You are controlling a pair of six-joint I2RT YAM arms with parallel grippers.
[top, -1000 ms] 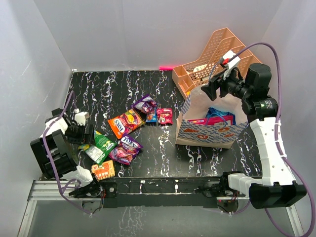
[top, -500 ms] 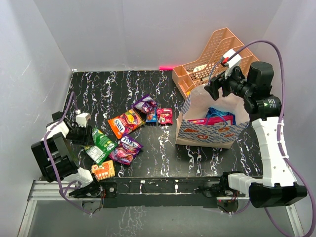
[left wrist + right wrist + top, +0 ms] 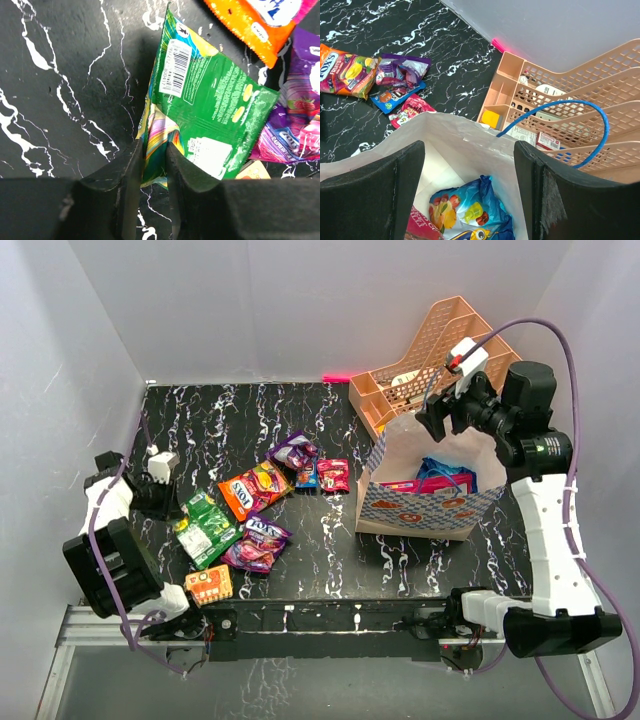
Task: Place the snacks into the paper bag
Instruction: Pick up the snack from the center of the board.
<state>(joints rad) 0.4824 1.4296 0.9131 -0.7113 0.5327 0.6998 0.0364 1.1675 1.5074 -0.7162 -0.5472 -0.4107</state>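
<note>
Left wrist | L claw (image 3: pixel 154 150) nips green pkt (image 3: pixel 215 100) | top: grip unclear

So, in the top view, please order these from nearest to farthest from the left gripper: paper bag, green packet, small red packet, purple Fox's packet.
1. green packet: held in the fingers of the left gripper, near left.
2. purple Fox's packet: just right of it.
3. small red packet: table centre.
4. paper bag: far right.
</note>
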